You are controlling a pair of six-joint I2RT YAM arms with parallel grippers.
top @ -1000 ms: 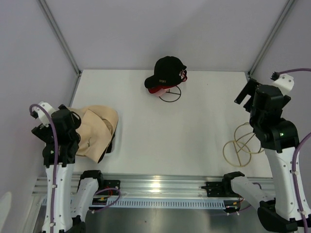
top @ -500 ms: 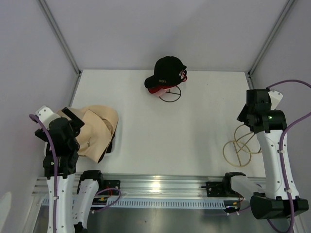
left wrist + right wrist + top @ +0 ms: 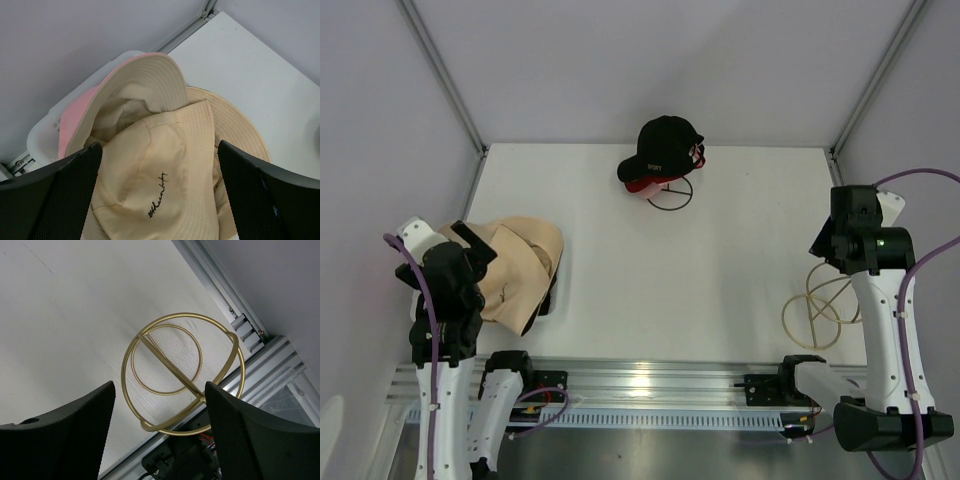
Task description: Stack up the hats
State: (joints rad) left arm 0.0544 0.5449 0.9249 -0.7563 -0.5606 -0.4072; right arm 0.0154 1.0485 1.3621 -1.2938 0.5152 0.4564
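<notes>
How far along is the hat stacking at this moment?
Not nearly done: pink bucket hat and beige hat lie piled together at the left edge of the table, a dark edge, perhaps the black hat, under them. In hand: nothing; left pincer and right pincer are open, empty. Left: possibly tidying the pile.

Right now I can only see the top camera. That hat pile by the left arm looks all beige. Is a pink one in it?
Observer: Yes. The left wrist view shows a pink hat partly covered by the beige hat.
Operator: Is the gripper holding them?
Observer: No. The left gripper is open, one finger either side of the hats.
Operator: And the other one?
Observer: The right gripper is open and empty, over a gold wire hoop frame.
</notes>
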